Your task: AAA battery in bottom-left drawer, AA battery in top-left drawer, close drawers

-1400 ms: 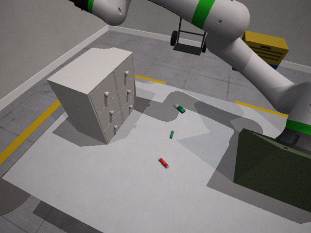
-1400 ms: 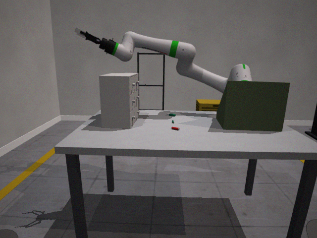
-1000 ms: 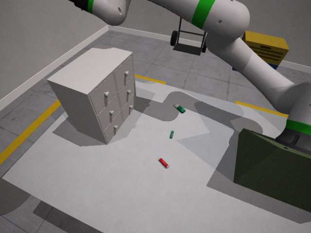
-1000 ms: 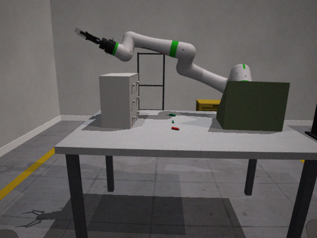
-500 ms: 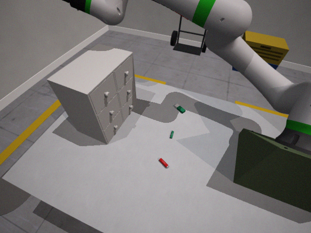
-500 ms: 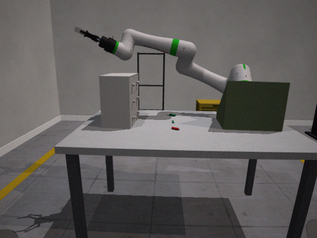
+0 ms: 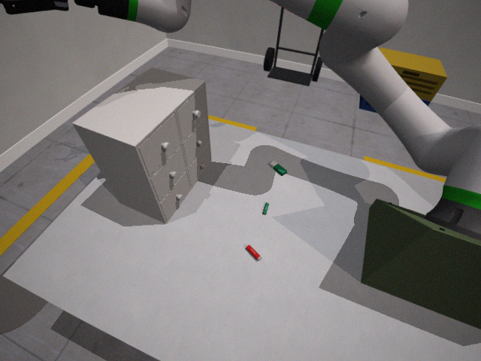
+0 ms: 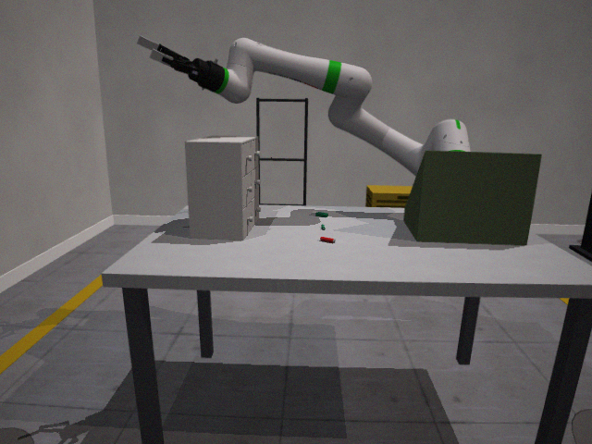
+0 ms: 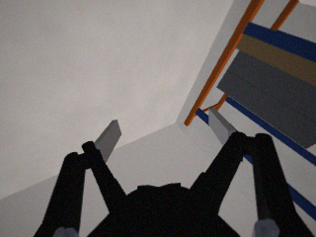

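Clearly, your jaws stood wide open with nothing between them, high above the level of the chest (image 7: 116, 167) (image 8: 215, 191) and pointing up and away from the arm's base. Your arm (image 7: 364, 27) (image 8: 296, 68) stretched over the tabletop (image 7: 135, 291) (image 8: 287, 263), and the wrist view showed bare wall between the jaws, with an orange-posted shelf (image 9: 224, 61) off to the right.

You had both batteries lying on the tabletop in front of the chest: the larger red battery (image 7: 252, 252) (image 8: 326, 240), by size the AA, and the smaller green battery (image 7: 265, 208) (image 8: 323, 227), the AAA. The latter lay between the red one and a green stick (image 7: 279, 169) (image 8: 321, 214) with a pale end, all three apart from one another.

Your chest stood upright, its drawers looking pushed in, including the top-left drawer (image 7: 155, 155) and the bottom-left drawer (image 7: 170, 205). A dark green block (image 7: 419, 268) (image 8: 473, 201) stood well apart, near the arm's base.
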